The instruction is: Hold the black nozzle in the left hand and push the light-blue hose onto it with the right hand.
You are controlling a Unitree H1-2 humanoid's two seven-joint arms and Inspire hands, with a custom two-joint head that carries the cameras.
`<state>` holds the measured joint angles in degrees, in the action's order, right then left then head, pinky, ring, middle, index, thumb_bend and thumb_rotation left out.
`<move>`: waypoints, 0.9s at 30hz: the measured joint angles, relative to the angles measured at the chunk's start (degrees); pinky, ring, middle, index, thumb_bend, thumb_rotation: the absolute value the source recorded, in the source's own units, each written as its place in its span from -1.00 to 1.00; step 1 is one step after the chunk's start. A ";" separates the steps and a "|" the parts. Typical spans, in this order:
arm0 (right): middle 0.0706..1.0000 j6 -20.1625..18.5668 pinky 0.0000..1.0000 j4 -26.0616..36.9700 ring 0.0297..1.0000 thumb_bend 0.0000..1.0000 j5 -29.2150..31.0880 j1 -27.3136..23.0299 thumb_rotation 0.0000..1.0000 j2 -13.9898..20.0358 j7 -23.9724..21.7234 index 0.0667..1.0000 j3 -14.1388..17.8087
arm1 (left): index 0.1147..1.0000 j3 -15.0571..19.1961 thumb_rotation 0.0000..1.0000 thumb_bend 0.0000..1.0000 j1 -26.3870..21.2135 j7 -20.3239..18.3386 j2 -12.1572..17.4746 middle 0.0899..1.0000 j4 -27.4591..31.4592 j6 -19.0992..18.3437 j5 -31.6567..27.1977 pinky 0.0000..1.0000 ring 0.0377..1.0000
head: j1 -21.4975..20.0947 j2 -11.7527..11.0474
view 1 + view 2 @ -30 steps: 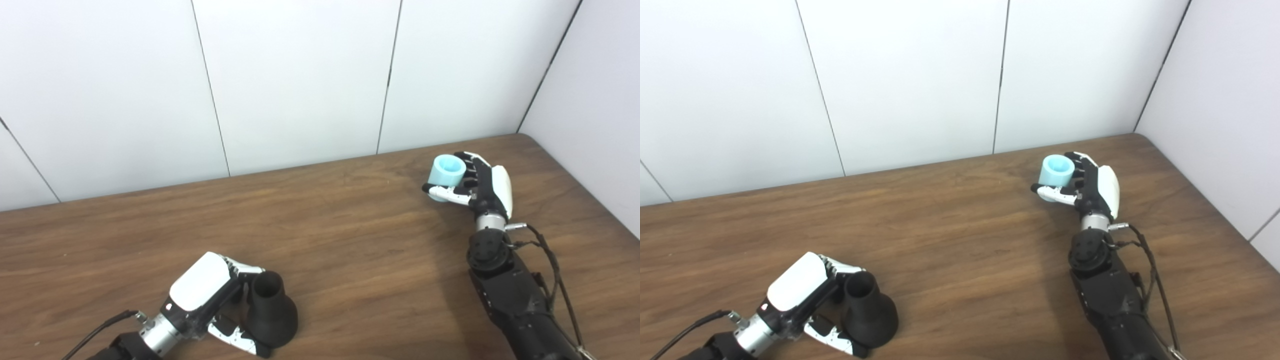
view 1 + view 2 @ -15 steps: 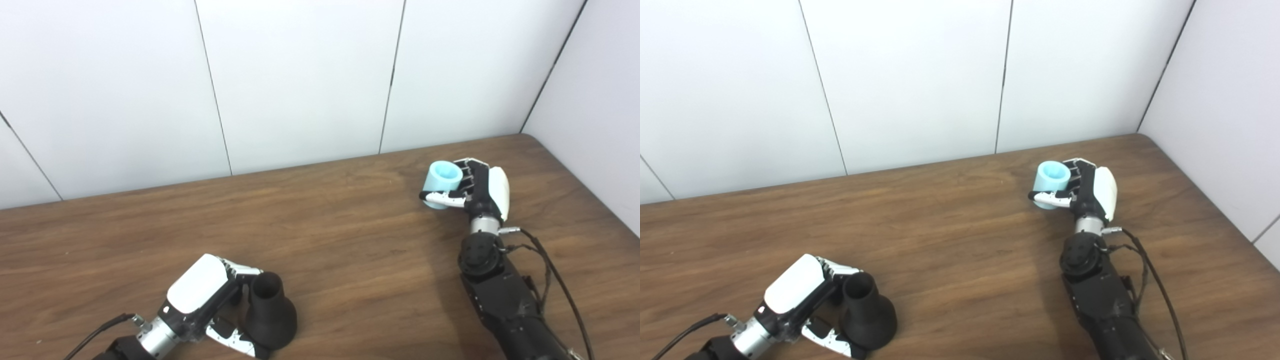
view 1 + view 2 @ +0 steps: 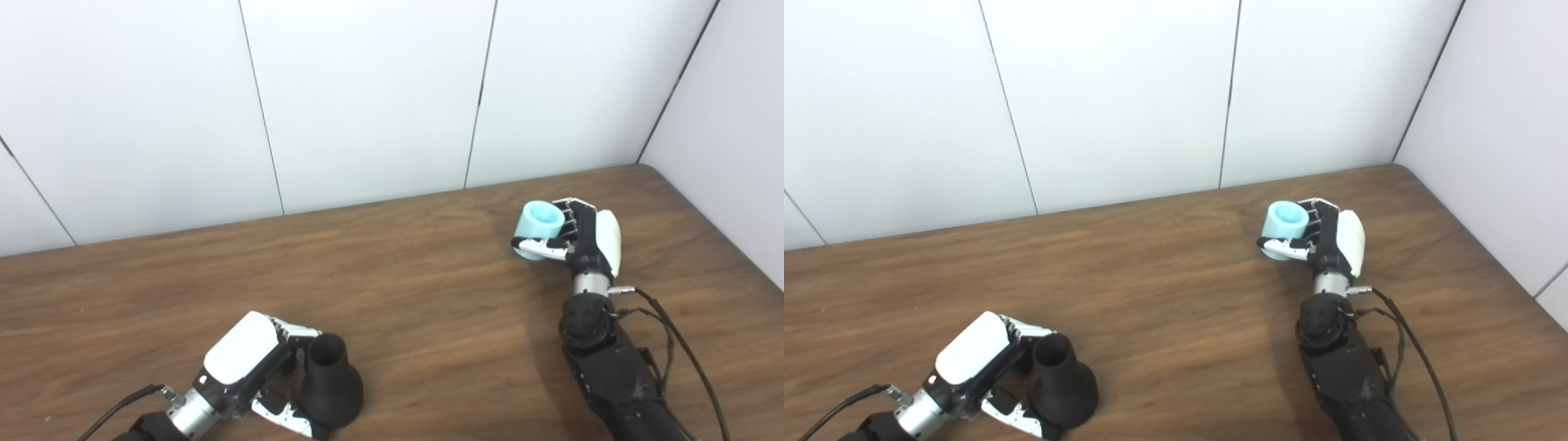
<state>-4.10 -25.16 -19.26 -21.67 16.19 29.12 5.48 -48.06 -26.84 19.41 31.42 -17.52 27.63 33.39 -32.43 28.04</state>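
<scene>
1. Right hand (image 3: 585, 236) is grasping the light-blue hose (image 3: 539, 229) at the far right of the table (image 3: 429, 294), thumb wrapping under it and the open end facing up and left.
2. Left hand (image 3: 257, 367) is closing around the black nozzle (image 3: 327, 383) at the near left, the nozzle standing on its wide base with the narrow mouth pointing up.
3. Hose and nozzle are sitting well apart, so the long carry is risking a shift of the short hose in the grasp.
4. Misaligned axes are likely to be the main risk: a tilted hose mouth could catch the nozzle rim and jam.
5. Pushing hard could be tipping the nozzle if the left hand's hold is loose.
6. Counting: one hose, one nozzle, two hands.
</scene>
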 measured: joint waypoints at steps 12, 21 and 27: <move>-0.17 -3.55 -0.42 20.11 -0.28 0.03 -4.45 7.04 -1.00 0.76 -10.37 0.02 -5.11 | -0.17 2.66 -1.00 0.05 1.45 -2.38 -0.92 -0.16 0.77 -0.01 0.33 -0.66 -0.61 | 8.09 2.64; -0.16 -4.72 -0.38 33.29 -0.24 0.03 -5.86 7.18 -1.00 2.18 -19.04 0.03 -5.69 | -0.17 3.93 -1.00 0.05 1.39 -3.94 -3.03 -0.16 0.08 -0.03 1.48 -0.68 -0.63 | 17.92 3.96; -0.15 -2.11 -0.38 35.79 -0.24 0.03 -4.76 7.26 -1.00 2.02 -22.72 0.03 -6.95 | -0.17 5.93 -1.00 0.05 1.40 -5.85 -5.23 -0.16 -1.15 0.00 2.69 -0.71 -0.66 | 21.61 4.22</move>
<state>-6.21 10.63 -24.02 -14.42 18.21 6.41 -1.47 -42.13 -25.44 13.56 26.19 -18.67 27.63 36.08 -10.82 32.26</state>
